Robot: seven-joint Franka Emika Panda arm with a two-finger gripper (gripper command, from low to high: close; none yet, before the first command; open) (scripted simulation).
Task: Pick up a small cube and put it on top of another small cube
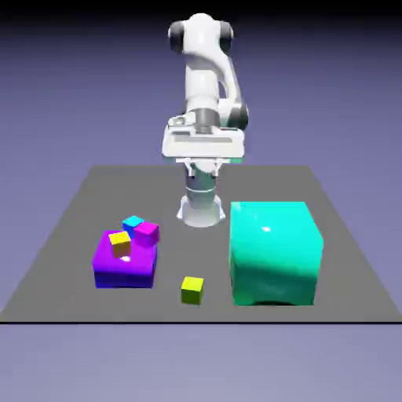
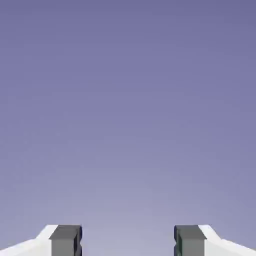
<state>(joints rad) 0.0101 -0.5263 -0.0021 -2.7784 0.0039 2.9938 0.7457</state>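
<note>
On the grey tabletop [image 1: 71, 235], the largest thing is a glossy cyan block [image 1: 275, 253], sitting toward the exterior view's right, near the front edge. Behind it, near the middle of the tabletop, the white arm [image 1: 206, 86] rises folded up, its hand held high and well clear of everything below. Toward the exterior view's left sits a flat purple block [image 1: 126, 265], lower and smaller than the cyan one, well apart from it. Three small cubes crowd its top and back: an orange-yellow cube [image 1: 120, 243] rests on its upper face near the left side, a magenta cube [image 1: 147, 232] sits at the back right corner, and a blue cube [image 1: 133, 222] shows just behind, touching or nearly touching the magenta one; cannot tell whether the blue one stands on the block or on the tabletop behind it. A yellow-green cube [image 1: 191, 289] stands alone on the tabletop, between the two blocks and nearer the front edge, touching nothing. Hand view: only plain backdrop, with the end effector [image 2: 127, 241] at the bottom edge, its two grey fingertips [image 2: 66, 240] spread wide with nothing between them, so it is parted and empty.
</note>
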